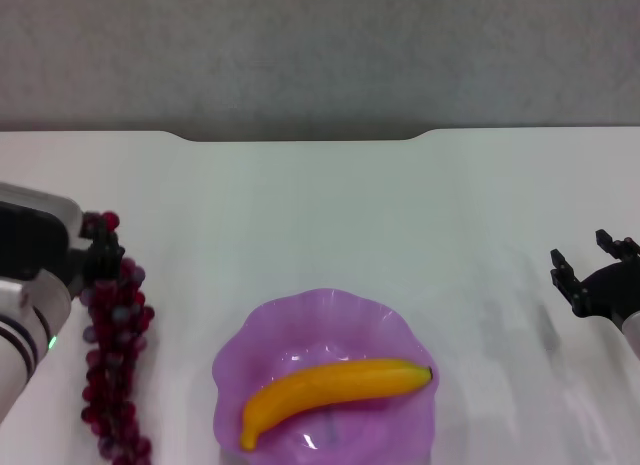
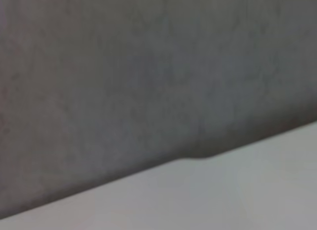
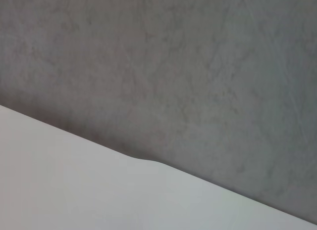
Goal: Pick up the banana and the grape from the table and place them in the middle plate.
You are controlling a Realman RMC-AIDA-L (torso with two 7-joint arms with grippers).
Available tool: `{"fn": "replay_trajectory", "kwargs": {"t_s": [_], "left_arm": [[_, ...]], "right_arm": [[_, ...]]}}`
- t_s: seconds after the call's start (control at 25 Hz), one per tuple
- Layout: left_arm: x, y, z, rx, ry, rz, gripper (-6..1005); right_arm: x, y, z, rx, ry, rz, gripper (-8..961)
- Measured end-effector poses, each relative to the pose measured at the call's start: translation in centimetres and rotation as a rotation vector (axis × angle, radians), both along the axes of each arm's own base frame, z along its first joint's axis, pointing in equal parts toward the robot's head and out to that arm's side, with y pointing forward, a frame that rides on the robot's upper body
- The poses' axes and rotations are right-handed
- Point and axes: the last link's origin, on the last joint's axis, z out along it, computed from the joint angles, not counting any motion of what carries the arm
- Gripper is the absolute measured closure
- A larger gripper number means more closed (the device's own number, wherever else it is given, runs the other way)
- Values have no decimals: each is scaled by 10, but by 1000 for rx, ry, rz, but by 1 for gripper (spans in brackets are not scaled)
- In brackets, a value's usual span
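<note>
The yellow-orange banana point(image 1: 335, 387) lies inside the translucent purple plate point(image 1: 385, 320) near the front middle of the white table point(image 1: 320, 215). The dark red-purple grape bunch point(image 1: 115, 355) stretches along the left side of the table, left of the plate. My left gripper point(image 1: 100, 253) is at the bunch's far end, with its dark fingers closed around the top grapes. I cannot tell whether the bunch rests on the table or hangs. My right gripper point(image 1: 590, 265) is open and empty over the table's right side, well clear of the plate.
The table's far edge has a notch point(image 1: 300, 137), with a grey floor point(image 1: 320, 55) beyond it. Both wrist views show only the table edge point(image 2: 198, 158) point(image 3: 143, 161) and grey floor.
</note>
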Motion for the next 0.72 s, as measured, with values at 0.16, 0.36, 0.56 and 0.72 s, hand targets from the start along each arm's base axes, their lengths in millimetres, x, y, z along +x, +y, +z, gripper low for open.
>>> {"fn": "replay_trajectory", "kwargs": {"t_s": [0.16,0.36,0.56,0.72], "left_arm": [[13,-6,10,18,-52,-57,802],[27,-15,22,35,-111,-144,806],[37,-23,35,60,-157,-214,809],[54,-31,48,73,-194,-299,810]], "right_arm": [[1,-1,0,0,0,-2,336],[2,-1,1,2,-2,-4,336],[2,-1,1,2,-2,-5,336],[2,-1,1,2,-2,-6,336]]}}
